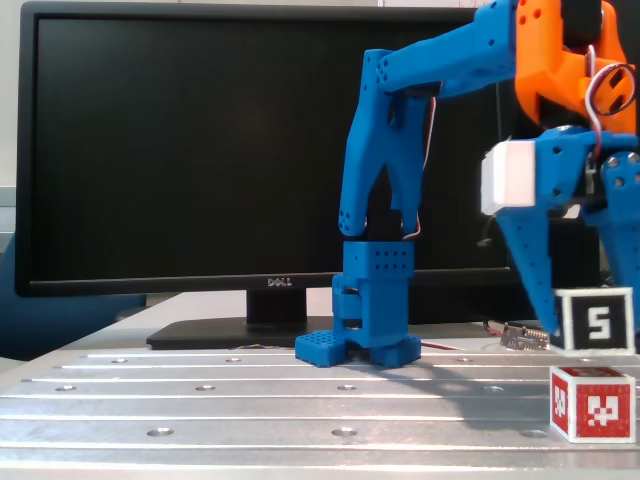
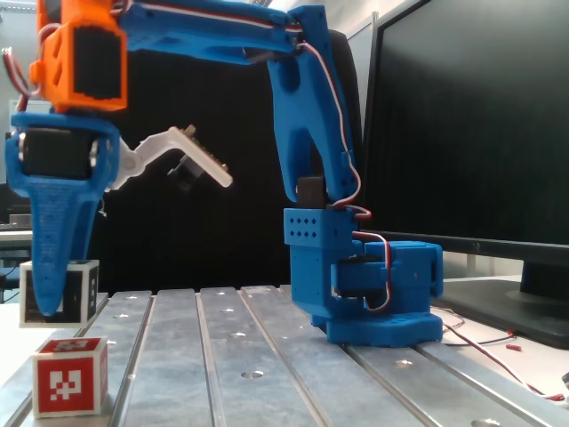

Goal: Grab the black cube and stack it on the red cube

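Observation:
The black cube [image 1: 597, 322] with a white "5" on its black panel hangs a little above the red cube [image 1: 592, 403], which stands on the metal table at the lower right of a fixed view. My gripper [image 1: 592, 335] is shut on the black cube and points down, with one blue finger [image 1: 532, 280] along the cube's left side. In the other fixed view the gripper [image 2: 52, 307] covers part of the black cube [image 2: 84, 292], and the red cube [image 2: 71, 375] sits just below and slightly right. A small gap shows between the two cubes.
The arm's blue base [image 1: 368, 310] stands mid-table on the slotted metal table [image 1: 250, 400]. A Dell monitor [image 1: 200, 150] fills the back. A small circuit board [image 1: 520, 337] lies behind the cubes. Wires [image 2: 498, 347] trail beside the base.

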